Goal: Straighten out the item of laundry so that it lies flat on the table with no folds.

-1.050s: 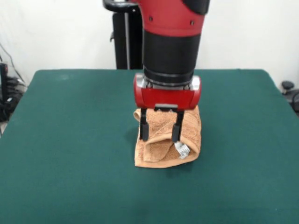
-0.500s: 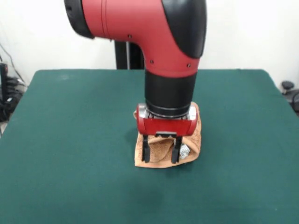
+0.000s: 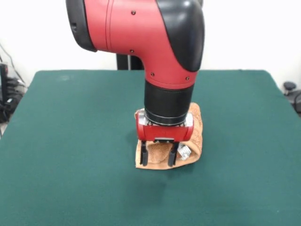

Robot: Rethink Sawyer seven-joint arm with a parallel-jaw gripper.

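Near the middle of the green table (image 3: 66, 141), a small orange-brown towel (image 3: 196, 134) lies bunched and folded over on itself rather than flat. Directly above it, the red and black arm (image 3: 160, 52) comes straight down, its red wrist block covering much of the cloth. The gripper (image 3: 158, 157) stands with its two black fingers (image 3: 144, 155) spread apart, their tips at the towel's near edge as the picture shows it, a rolled fold of terry showing between them. Whether the tips press into the cloth, only touch it or stop short of it cannot be told. A small white label (image 3: 184, 151) sticks out of the towel just beside the finger on the picture's right. Part of the towel's far side shows past the wrist on that same side. Felt stretches bare around the towel on all sides.
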